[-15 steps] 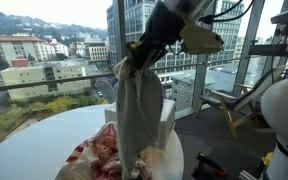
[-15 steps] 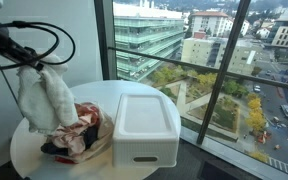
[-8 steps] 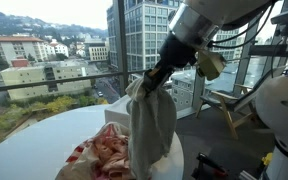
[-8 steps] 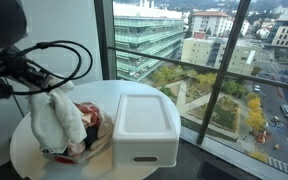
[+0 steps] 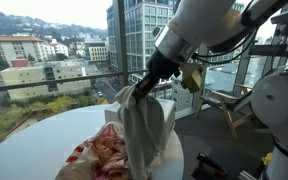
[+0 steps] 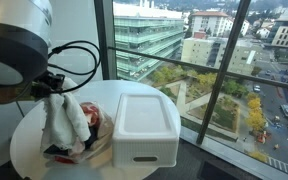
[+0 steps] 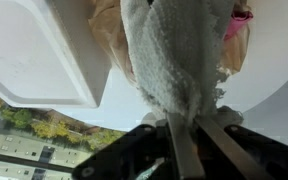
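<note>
**Towel hangs from a pinched top edge**

In the wrist view the gripper [image 7: 192, 122] is clamped tight on the bunched top of a white towel [image 7: 174, 55], so the cloth drapes straight down under its own weight. In an exterior view it hangs at lower left, over the pink laundry pile [image 6: 92, 122], beside the white bin [image 6: 144, 125] on the round table [image 6: 24, 158].

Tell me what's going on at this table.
The robot's gripper is shut on the top of a white towel, which hangs down over a pile of pink and red cloths. The pile lies on a round white table, beside a white lidded box. Whether the towel's lower end touches the pile is hard to tell.
</note>
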`<action>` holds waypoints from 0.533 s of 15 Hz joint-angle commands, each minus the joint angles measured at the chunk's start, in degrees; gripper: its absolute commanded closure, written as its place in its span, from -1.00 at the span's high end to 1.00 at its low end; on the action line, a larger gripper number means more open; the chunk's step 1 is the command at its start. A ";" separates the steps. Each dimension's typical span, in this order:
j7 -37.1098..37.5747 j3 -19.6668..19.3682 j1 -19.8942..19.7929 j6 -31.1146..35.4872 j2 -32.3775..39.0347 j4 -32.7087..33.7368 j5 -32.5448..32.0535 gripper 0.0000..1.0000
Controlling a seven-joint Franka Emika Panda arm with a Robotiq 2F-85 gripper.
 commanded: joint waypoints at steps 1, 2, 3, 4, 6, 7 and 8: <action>-7.49 3.77 -3.03 -1.08 0.43 0.74 6.42 -0.96; -9.16 5.16 -3.67 -2.11 -0.20 0.68 8.31 -0.96; -10.83 6.77 -4.23 -2.68 -1.30 0.73 9.99 -0.96; -12.75 8.77 -4.74 -4.07 -2.22 0.68 12.17 -0.96; -16.31 12.92 -6.07 -7.06 -4.25 0.75 16.12 -0.96; -18.07 14.99 -6.78 -8.53 -5.87 0.87 18.22 -0.96; -19.91 17.10 -7.54 -9.97 -7.61 0.99 20.18 -0.96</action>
